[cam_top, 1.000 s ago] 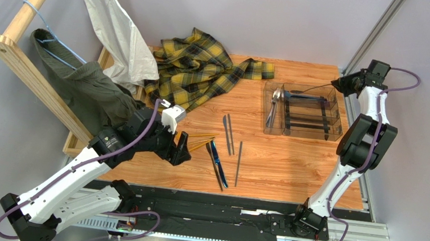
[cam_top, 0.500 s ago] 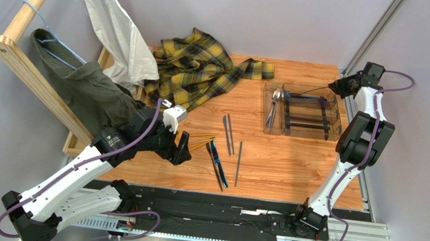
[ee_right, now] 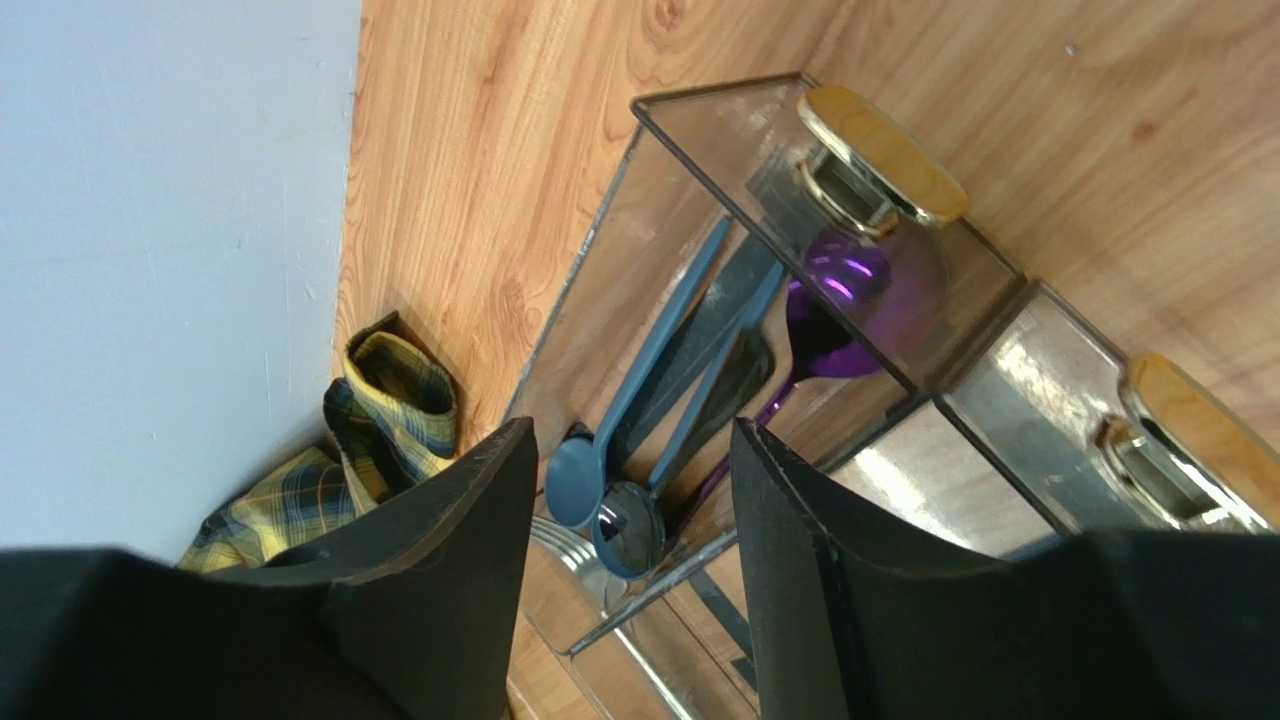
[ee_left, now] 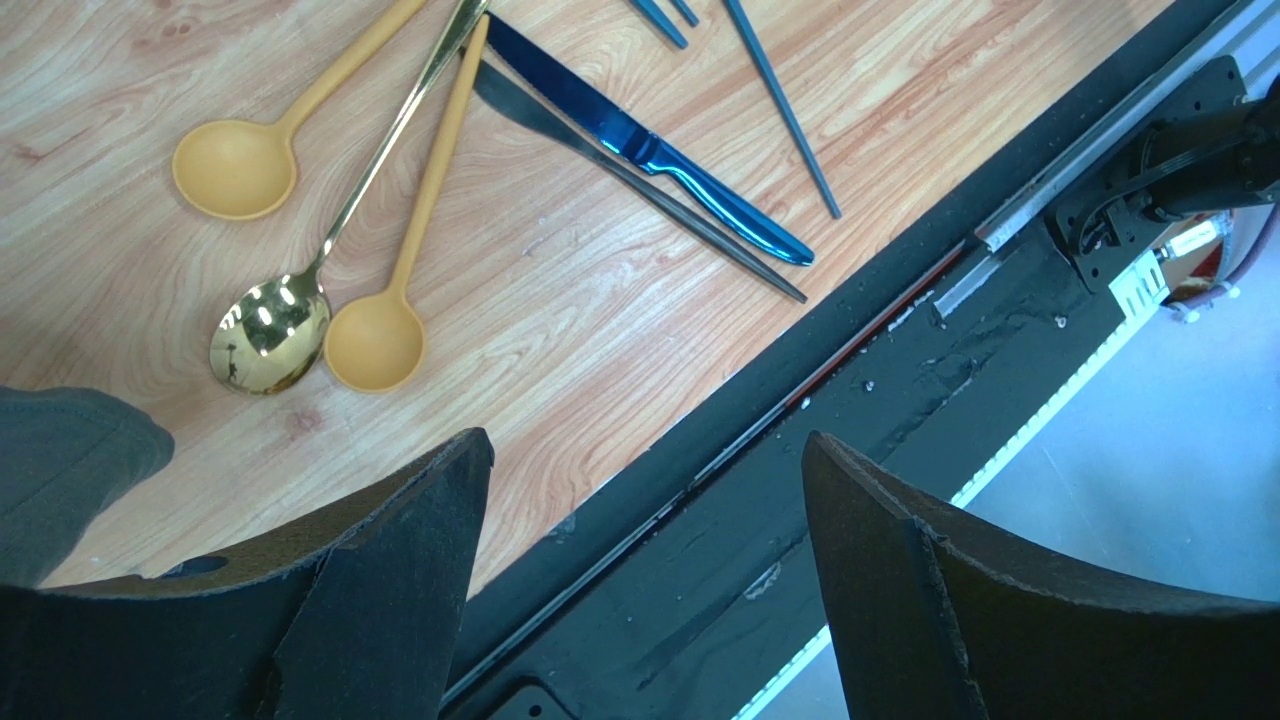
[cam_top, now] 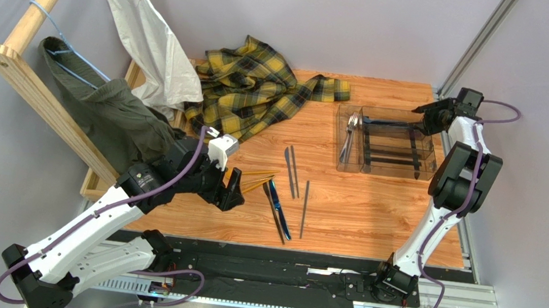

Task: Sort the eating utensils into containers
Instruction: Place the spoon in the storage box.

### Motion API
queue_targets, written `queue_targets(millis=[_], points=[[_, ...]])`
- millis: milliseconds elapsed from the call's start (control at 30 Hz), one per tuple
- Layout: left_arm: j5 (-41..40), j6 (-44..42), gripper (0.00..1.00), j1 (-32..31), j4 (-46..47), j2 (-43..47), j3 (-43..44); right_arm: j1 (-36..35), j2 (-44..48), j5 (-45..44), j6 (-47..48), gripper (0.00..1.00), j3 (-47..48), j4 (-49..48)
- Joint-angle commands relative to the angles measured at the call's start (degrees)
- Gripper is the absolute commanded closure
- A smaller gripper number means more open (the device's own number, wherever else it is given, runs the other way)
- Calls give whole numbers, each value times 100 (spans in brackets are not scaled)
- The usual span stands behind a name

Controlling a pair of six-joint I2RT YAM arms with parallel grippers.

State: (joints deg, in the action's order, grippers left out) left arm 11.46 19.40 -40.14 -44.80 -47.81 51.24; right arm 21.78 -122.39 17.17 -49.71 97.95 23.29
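Near the desk's front edge, gold spoons (ee_left: 271, 333) and a blue knife (ee_left: 646, 143) lie before the spread left gripper (ee_left: 646, 450): likely stiff, slick, light; pinch mid-handle. Right gripper (ee_right: 631, 435), also spread, overhangs the far-right tray (cam_top: 384, 165).

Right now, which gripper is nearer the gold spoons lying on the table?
Left. The left gripper hovers open just left of the gold spoons. The right gripper is far off, over the clear tray's back right corner.

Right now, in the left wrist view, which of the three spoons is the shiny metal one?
The gold spoon: its bowl is mirror-bright, and its handle runs between the upper matte yellow spoon and the lower matte yellow spoon.
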Motion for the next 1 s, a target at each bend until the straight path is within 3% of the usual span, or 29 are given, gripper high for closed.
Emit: queue_targets(millis=[0,167,400,700,967], points=[[-48,64,15,-3,76,88,-9,-7,891,-100,-82,44,-241,-447],[-92,73,15,-11,76,114,-9,2,1699,-223,-293,39,-777,-799],[-136,82,15,-3,59,123,-9,-16,2656,374,-776,39,-1567,-1570],[-259,108,15,-11,24,-114,8,-402,4002,1069,-1128,39,-3527,-2916],[-478,135,15,-11,-3,-290,8,-1140,5460,1026,-874,39,-5276,-3304]])
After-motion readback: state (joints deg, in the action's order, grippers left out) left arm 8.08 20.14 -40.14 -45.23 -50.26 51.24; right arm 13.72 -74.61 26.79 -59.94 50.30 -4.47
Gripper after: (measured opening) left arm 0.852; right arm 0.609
